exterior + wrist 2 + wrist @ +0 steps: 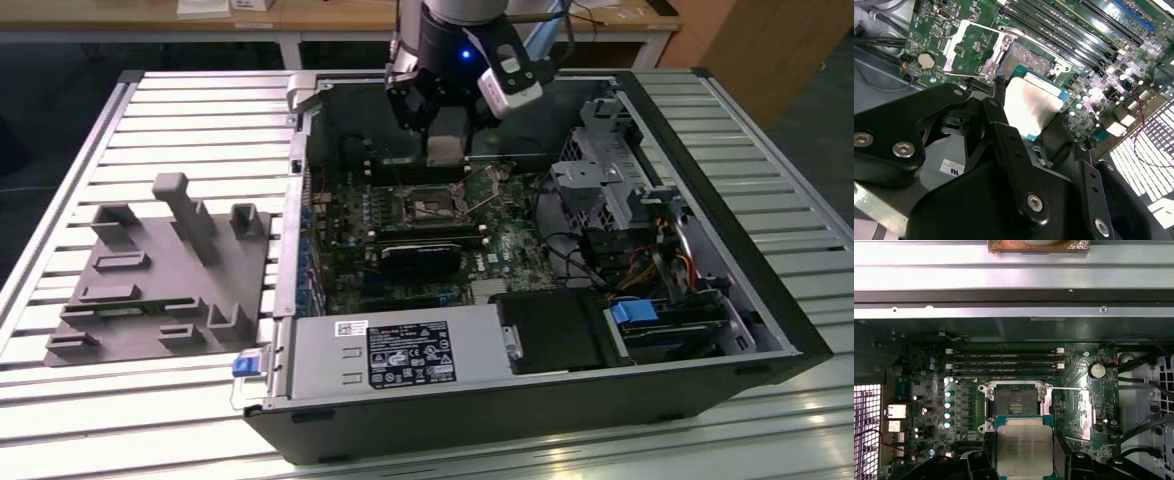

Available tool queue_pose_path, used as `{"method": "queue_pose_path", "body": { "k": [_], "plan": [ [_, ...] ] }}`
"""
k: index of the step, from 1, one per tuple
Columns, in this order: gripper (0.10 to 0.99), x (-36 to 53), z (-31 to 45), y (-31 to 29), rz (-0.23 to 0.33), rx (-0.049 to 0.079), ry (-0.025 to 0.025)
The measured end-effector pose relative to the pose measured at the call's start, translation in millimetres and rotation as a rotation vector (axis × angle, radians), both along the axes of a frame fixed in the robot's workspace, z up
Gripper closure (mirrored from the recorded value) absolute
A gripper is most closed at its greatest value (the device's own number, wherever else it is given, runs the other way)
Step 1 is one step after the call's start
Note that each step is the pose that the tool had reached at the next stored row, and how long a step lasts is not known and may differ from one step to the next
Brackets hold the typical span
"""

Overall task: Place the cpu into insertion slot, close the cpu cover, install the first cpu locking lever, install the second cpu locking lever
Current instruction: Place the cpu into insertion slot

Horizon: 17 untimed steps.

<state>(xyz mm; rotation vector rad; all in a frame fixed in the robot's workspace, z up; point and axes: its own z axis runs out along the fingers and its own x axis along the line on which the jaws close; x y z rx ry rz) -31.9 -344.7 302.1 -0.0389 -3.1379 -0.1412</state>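
My gripper (447, 148) hangs inside the open computer case, shut on the cpu (1024, 450), a flat square chip with a silver-grey top. In both wrist views the black fingers (999, 120) press on two opposite edges of the cpu (1031, 107). The insertion slot (1015, 402) lies just beyond the chip, its dark pin field bare inside a silvery rim. In the exterior view the slot (434, 207) sits below and in front of the gripper, with a gap between them. The cpu cover (971, 47) stands swung open beside the slot (1026, 60). A thin metal rod (1069, 388) juts out next to the slot.
The case's metal wall (1014, 285) runs close behind the motherboard. Memory slots (1004, 362) lie past the slot. A black block (427, 255), the power supply (400, 355) and a drive cage (614, 190) crowd the case. A grey fixture (160, 270) rests at the exterior view's left.
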Motion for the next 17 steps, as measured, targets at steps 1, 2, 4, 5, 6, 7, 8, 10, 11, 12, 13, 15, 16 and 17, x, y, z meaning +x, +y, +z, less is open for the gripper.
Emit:
{"method": "queue_pose_path", "body": {
  "k": [1,2,4,5,6,7,8,10,11,12,13,15,16,17],
  "plan": [
    [0.545,0.0,-1.6,0.0,0.000,0.000,0.0000],
    [0.545,-0.1,-2.9,0.0,0.000,0.000,0.0000],
    [0.545,-0.1,-5.6,0.0,0.000,0.000,0.0000],
    [0.545,-0.2,-7.0,0.0,0.000,0.000,0.0000],
    [0.545,-0.2,-8.4,0.0,0.000,0.000,0.0000],
    [0.545,-0.3,-10.0,0.0,0.000,0.000,0.0000],
    [0.545,-0.3,-11.8,0.0,0.000,0.000,0.0000],
    [0.545,-0.4,-15.4,0.0,0.000,0.000,-0.0001],
    [0.545,-0.4,-17.3,0.0,0.000,0.000,0.0000],
    [0.545,-0.4,-19.1,0.0,0.000,0.000,0.0001],
    [0.545,-0.4,-20.9,0.0,0.000,0.000,0.0000],
    [0.545,-0.4,-24.5,0.0,0.000,0.000,0.0000],
    [0.545,-0.5,-27.4,0.0,0.000,0.000,0.0000],
    [0.545,-0.5,-29.2,0.0,-0.001,0.000,-0.0001]
  ]
}}
